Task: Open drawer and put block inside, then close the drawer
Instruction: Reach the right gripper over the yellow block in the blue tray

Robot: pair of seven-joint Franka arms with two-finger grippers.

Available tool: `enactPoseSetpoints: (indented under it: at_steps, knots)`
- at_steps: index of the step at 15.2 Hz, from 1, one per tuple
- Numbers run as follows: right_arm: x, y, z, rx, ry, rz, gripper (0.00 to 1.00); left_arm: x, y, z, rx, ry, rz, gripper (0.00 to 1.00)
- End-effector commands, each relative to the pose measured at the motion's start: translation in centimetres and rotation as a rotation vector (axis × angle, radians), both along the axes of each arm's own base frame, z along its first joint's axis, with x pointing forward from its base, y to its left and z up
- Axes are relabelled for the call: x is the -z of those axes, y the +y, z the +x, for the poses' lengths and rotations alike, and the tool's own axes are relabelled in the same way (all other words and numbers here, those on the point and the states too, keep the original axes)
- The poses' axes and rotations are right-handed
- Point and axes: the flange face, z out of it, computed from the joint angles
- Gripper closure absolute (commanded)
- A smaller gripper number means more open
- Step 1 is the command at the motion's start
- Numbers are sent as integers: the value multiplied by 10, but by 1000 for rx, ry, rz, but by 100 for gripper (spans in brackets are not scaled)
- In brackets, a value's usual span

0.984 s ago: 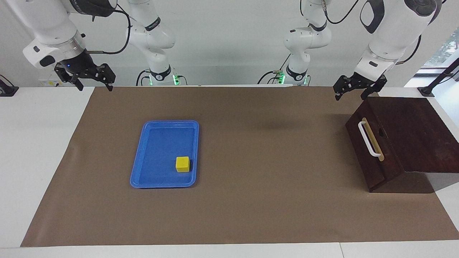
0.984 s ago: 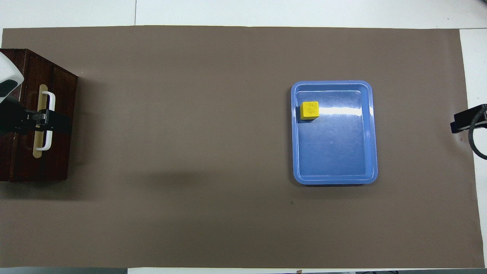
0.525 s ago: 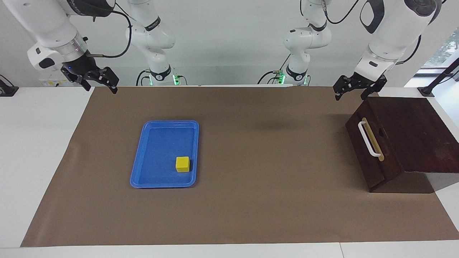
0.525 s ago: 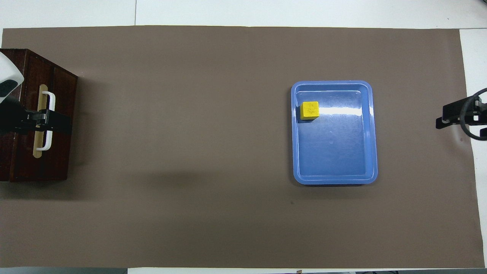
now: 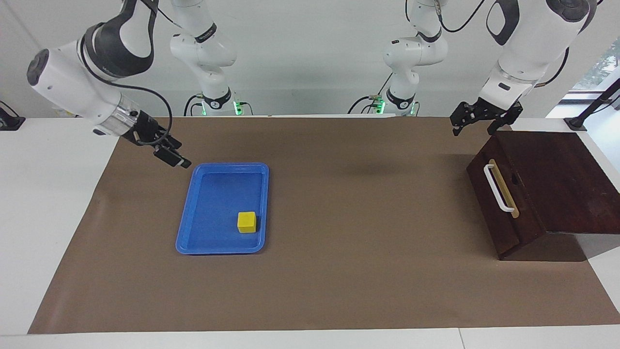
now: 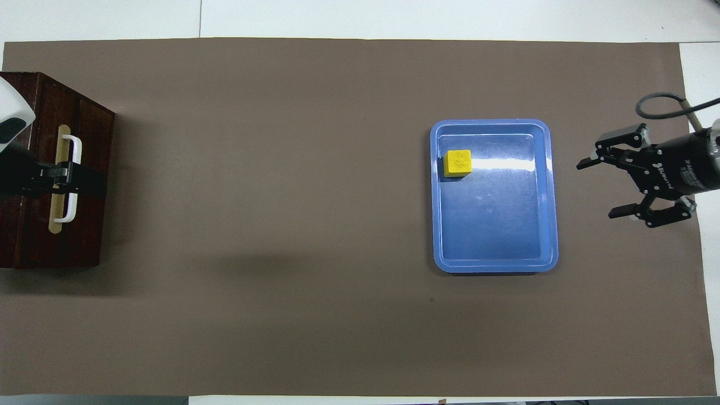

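Note:
The dark brown drawer (image 5: 490,206) of the low box stands shut at the left arm's end of the table, its white bar handle (image 5: 499,190) facing the table's middle. It also shows in the overhead view (image 6: 90,230). The small yellow block (image 5: 246,222) lies in the blue tray (image 5: 220,250), also seen from overhead as block (image 6: 457,163) and tray (image 6: 495,265). My left gripper (image 5: 473,130) is open in the air over the box's front, over the handle in the overhead view (image 6: 84,181). My right gripper (image 5: 175,155) is open and empty over the mat beside the tray, also overhead (image 6: 601,189).
A brown mat (image 5: 363,271) covers most of the white table (image 5: 43,218). The box's dark top (image 5: 562,179) is flat and level.
My right arm has swung down and in from the table's end toward the tray. The left arm, block and drawer have not moved.

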Motion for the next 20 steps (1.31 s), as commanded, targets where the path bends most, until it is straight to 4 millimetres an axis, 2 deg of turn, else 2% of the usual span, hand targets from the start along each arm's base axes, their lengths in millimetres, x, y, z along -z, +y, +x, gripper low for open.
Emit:
enactPoseSetpoints:
  at_steps: [1, 3, 5, 7, 9, 12, 13, 15, 18, 20]
  knots:
    - [56, 3, 3, 186, 72, 96, 0, -3, 2, -9, -4, 2, -9, 0]
    - [86, 7, 2, 253, 106, 163, 0, -3, 3, -9, -6, 2, -9, 0]
    - [122, 5, 14, 285, 166, 210, 0, -3, 3, -9, -6, 2, -9, 0]
    - [146, 7, 27, 316, 196, 258, 0, -3, 3, -9, -6, 2, -9, 0]
    - [155, 10, 32, 325, 202, 266, 0, -3, 2, -9, -4, 1, -10, 0]
    - [173, 27, 46, 318, 211, 286, 0, -3, 3, -9, -6, 2, -9, 0]
    - [179, 27, 50, 330, 202, 285, 0, -3, 3, -9, -6, 1, -10, 0]
    - [183, 41, 52, 321, 192, 275, 0, -3, 3, -9, -6, 1, -10, 0]
    - [191, 45, 57, 356, 171, 284, 0, -3, 3, -9, -6, 2, -9, 0]
    - [197, 61, 59, 351, 168, 278, 0, -3, 2, -9, -4, 2, -9, 0]
